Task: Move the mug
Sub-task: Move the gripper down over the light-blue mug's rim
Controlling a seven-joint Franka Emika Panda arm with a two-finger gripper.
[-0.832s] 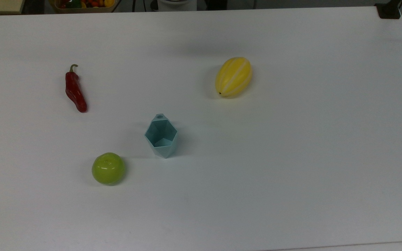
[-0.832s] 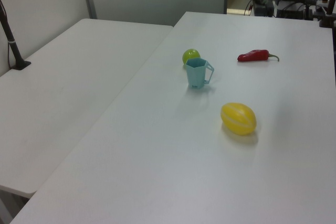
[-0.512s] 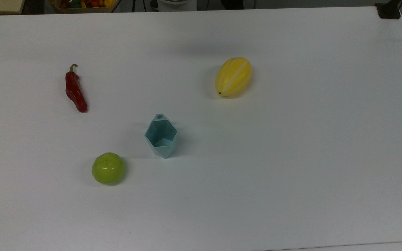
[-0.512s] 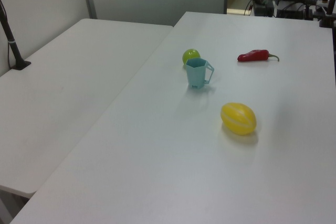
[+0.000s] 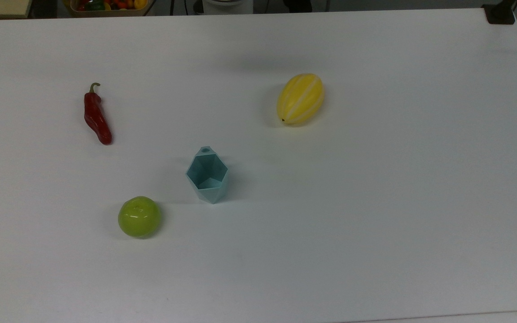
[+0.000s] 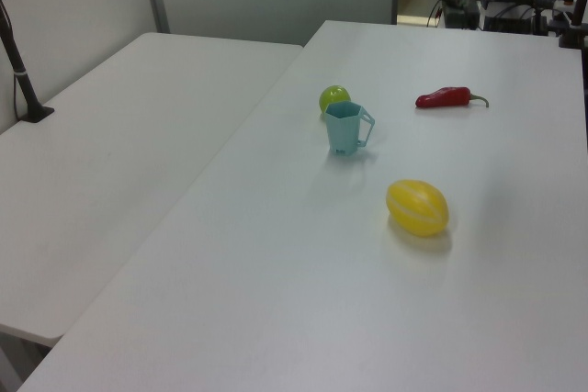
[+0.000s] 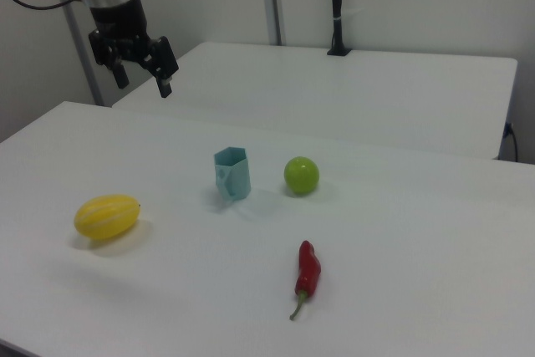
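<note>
Hovering high above the bench, tool spread wide and empty; best lowered squarely over the upright mug; gripped across opposite facets.

Bare table all round the mug; green apple nearest, chilli and melon well apart

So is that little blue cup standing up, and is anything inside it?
Upright and empty. The mug stands on its base on the table, rim upward, and the top view shows its bare inside.

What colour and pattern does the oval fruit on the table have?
The oval fruit is yellow with pale lengthwise stripes, clearest in the top view.
</note>
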